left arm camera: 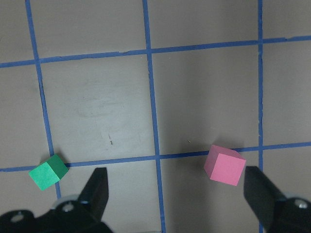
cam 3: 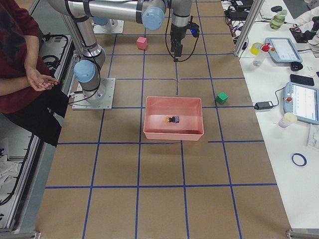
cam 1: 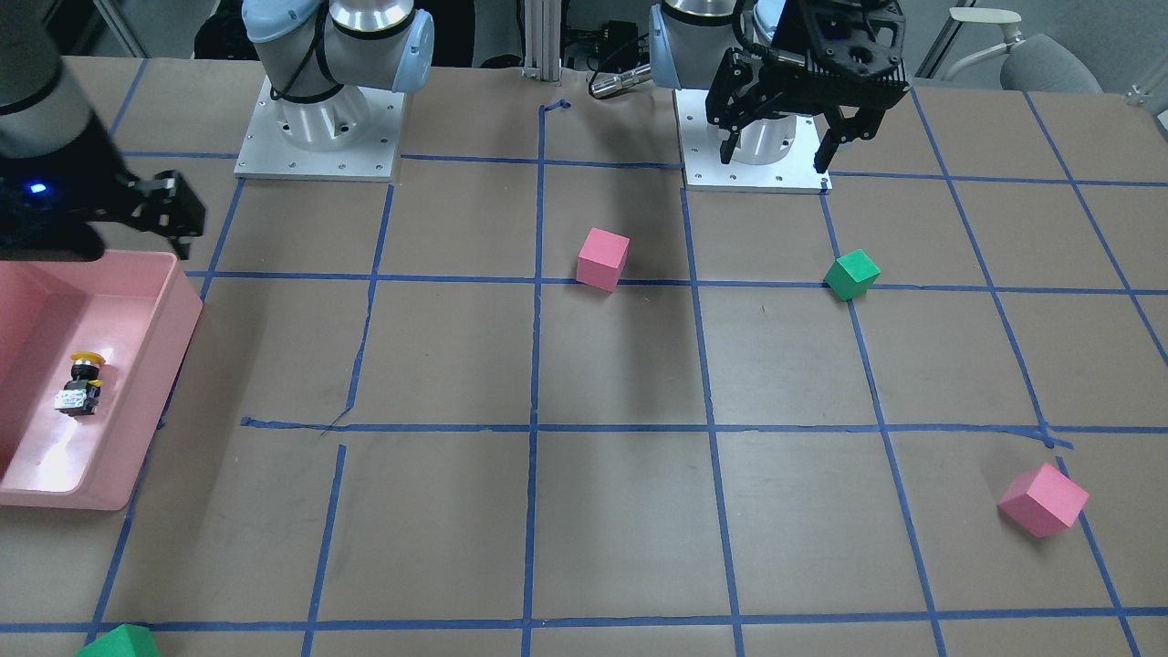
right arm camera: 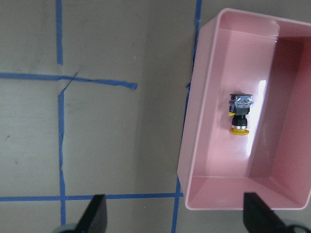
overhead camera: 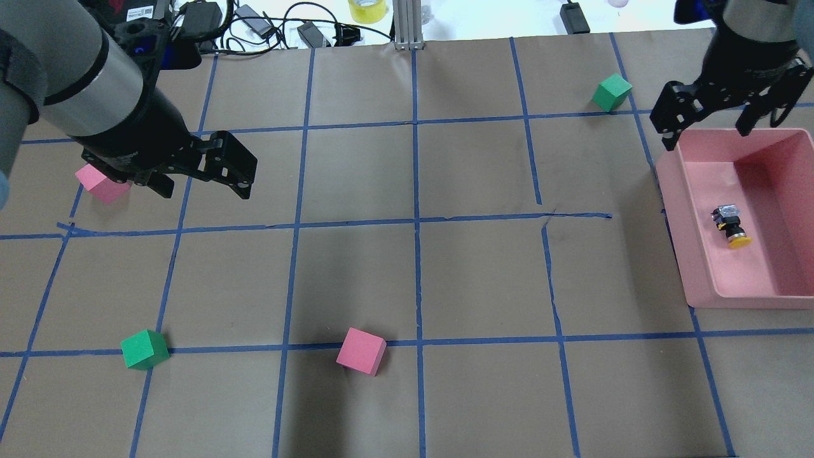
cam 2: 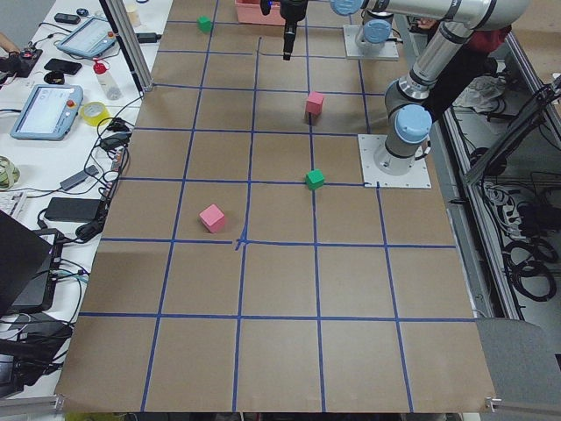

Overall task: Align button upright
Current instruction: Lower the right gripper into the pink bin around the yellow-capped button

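Two grippers show in your views, and both have their jaws spread wide with nothing between them. The right gripper hangs in the air over the far left corner of the pink bin, clear of its rim. From its wrist camera you look straight down into the bin.

The button lies on its side on the bin floor, around the middle and apart from every wall. Its yellow cap points toward the robot's side of the table, and its grey-black block points to the far side. You can see a bright glare on the floor just beside it.

The left gripper hovers over the left part of the table. In the overhead view it partly covers the far pink cube. Its wrist camera shows you the near green cube and the near pink cube on the paper below, each sitting on a line of the blue tape. The two are well apart.

The far green cube rests near the bin's far left corner, close to a tape crossing.
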Controlling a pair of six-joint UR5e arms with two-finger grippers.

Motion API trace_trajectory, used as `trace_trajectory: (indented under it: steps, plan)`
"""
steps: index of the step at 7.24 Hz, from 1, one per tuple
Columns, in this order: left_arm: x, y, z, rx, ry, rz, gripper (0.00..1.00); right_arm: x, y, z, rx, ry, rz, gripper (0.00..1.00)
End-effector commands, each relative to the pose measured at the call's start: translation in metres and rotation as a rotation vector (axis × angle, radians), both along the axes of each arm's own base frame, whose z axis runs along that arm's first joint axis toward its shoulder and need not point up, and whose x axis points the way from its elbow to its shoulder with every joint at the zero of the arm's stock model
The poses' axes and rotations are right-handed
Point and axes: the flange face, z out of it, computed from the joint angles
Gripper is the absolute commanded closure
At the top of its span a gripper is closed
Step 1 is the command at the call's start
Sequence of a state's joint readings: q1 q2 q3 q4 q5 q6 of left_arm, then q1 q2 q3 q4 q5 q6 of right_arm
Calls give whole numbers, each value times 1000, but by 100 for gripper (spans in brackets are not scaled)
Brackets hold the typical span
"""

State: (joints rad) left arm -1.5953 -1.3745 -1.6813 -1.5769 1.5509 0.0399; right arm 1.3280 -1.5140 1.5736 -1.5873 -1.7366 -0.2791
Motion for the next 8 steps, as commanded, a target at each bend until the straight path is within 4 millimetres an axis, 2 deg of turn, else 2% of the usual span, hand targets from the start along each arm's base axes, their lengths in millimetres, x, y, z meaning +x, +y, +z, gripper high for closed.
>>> trace_trajectory:
  steps: [1,2,3,6,8]
  plan:
    - [0,0,0,0,0,0,0,-76,-10,-35,-44,13,3,0]
    - [0,0,0,0,0,0,0,-108,-6,-55,-74,16,-24,0]
    - [0,0,0,0,0,0,0,-132,0,-86,-79,17,-67,0]
    - [0,0,0,0,0,0,0,-189,9,-152,-73,-116,-134,0]
    - [-1,0,0,-1,3,-2,0,-197,7,-174,-45,-142,-151,0]
